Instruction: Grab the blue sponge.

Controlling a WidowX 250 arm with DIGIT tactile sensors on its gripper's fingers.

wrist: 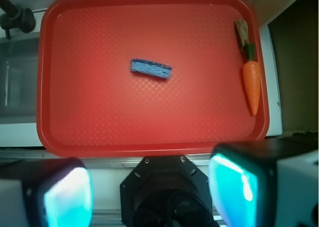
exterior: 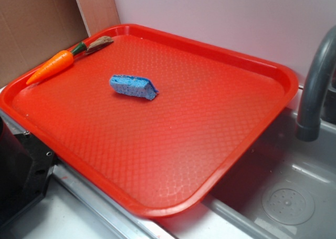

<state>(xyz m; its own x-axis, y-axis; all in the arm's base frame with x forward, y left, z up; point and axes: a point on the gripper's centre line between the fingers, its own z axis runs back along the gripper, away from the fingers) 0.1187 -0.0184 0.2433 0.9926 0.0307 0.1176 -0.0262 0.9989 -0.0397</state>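
Blue sponge (wrist: 151,69) is seen lying alone mid-tray (wrist: 99,132); the gripper (wrist: 152,192), fingers (wrist: 67,194) spread wide, is held well apart from it, grasping nothing.

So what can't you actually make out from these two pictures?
- Gripper: the wrist view cuts off its fingers at the bottom edge and blurs them; the exterior view doesn't show it at all.
- Blue sponge: its underside is hidden against the red tray.
- Faucet: its top is cut off by the right edge in the exterior view.
- Toy carrot: its brown tip is too small to identify.
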